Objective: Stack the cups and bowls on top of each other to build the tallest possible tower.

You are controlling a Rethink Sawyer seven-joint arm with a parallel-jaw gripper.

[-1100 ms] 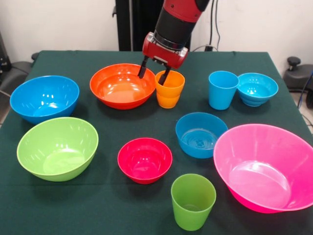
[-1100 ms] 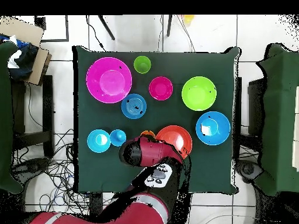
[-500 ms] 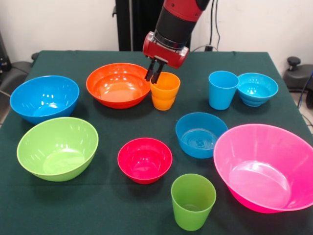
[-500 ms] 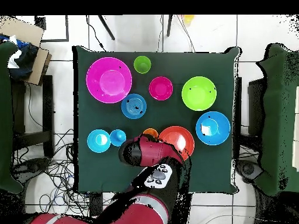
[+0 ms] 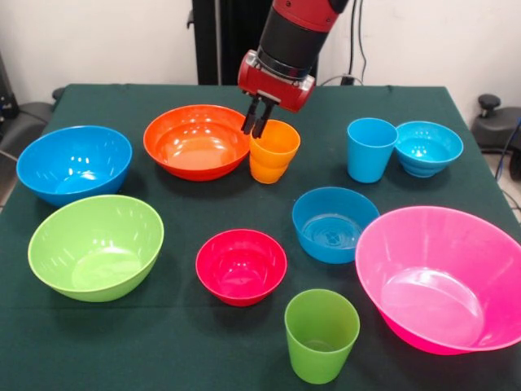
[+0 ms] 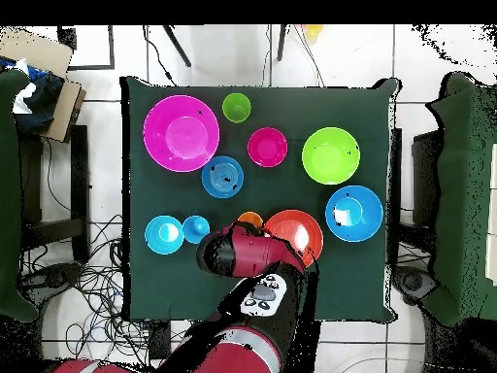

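The gripper (image 5: 256,128), fingers drawn together, pinches the rim of the orange cup (image 5: 273,151) on the side facing the orange bowl (image 5: 198,141). The cup seems lifted slightly, tilted against that bowl near the table's (image 5: 163,342) far edge; a rim pinch leaves its body free for stacking.

Further right along that edge stand the light blue cup (image 5: 370,148) and small turquoise bowl (image 5: 427,147), touching. Mid-table are the medium blue bowl (image 5: 334,224) and red bowl (image 5: 241,265). The large blue bowl (image 5: 74,163) and lime green bowl (image 5: 96,246) line one side edge, the pink bowl (image 5: 444,277) the other. The green cup (image 5: 321,335) stands at the near edge.
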